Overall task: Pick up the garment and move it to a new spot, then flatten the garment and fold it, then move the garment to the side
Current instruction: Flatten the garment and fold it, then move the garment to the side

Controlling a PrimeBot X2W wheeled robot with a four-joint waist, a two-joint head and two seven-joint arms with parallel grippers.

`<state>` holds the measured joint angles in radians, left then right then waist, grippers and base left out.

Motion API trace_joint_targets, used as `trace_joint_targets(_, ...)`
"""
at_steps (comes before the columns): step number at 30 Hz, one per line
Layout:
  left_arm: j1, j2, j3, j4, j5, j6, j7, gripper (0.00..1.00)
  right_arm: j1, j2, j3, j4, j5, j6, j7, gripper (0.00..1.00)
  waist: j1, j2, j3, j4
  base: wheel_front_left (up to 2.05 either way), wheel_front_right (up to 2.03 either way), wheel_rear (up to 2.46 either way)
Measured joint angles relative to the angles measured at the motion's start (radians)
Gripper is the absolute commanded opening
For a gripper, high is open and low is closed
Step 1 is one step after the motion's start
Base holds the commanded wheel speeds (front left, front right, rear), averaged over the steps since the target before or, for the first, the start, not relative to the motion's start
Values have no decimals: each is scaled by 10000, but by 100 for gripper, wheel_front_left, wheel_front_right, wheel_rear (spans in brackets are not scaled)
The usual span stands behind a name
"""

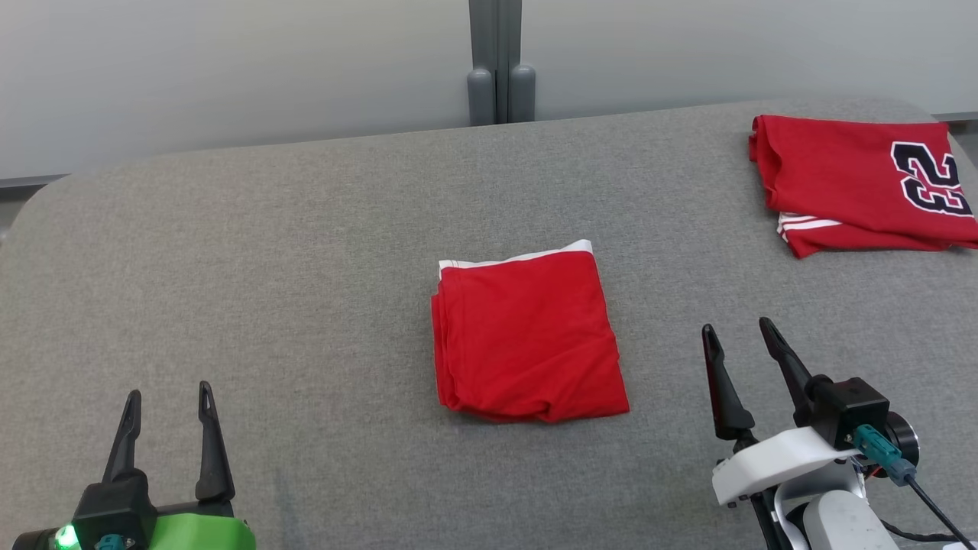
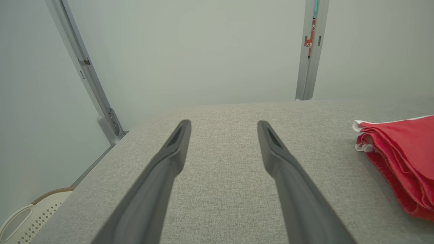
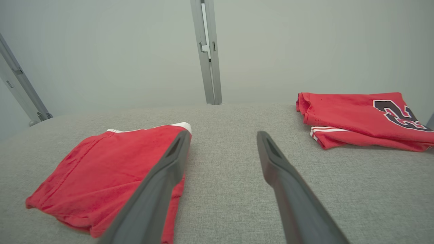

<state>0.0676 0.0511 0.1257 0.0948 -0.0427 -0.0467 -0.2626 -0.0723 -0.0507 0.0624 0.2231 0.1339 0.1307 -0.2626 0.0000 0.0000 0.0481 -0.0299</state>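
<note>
A red garment point(image 1: 527, 336) with a white edge lies folded into a compact rectangle at the middle of the grey table point(image 1: 306, 267). The same garment point(image 2: 403, 159) shows at the right of the left wrist view, and the garment point(image 3: 108, 176) lies at the left of the right wrist view. My left gripper point(image 1: 166, 401) stands open at the lower left, well apart from the cloth. Open too, my right gripper point(image 1: 737, 330) hovers to the right of the garment, with nothing between its fingers.
A second folded red garment point(image 1: 863, 183) with a dark number 23 lies at the table's far right corner. A grey post point(image 1: 498, 61) stands behind the table's back edge. A pale perforated basket point(image 2: 30, 213) sits beyond the table's left edge.
</note>
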Motion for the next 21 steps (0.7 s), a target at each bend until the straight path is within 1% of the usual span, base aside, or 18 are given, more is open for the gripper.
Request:
trace_joint_targets(14, 35, 8, 44, 35, -6, 0, 0, 100, -21, 4, 151, 113, 63, 0, 0, 100, 0, 0, -2, 51, 0, 0, 0)
trace_joint_targets(19, 26, 8, 17, -4, -19, 0, 0, 100, -628, 2, 458, 148, -36, 0, 0, 100, 0, 0, 131, 58, 0, 0, 0)
trace_joint_targets(21, 3, 8, 6, -10, -27, 0, 2, 100, -1014, 8, 700, 414, -27, 0, 0, 100, 0, 0, 195, 79, 0, 0, 0)
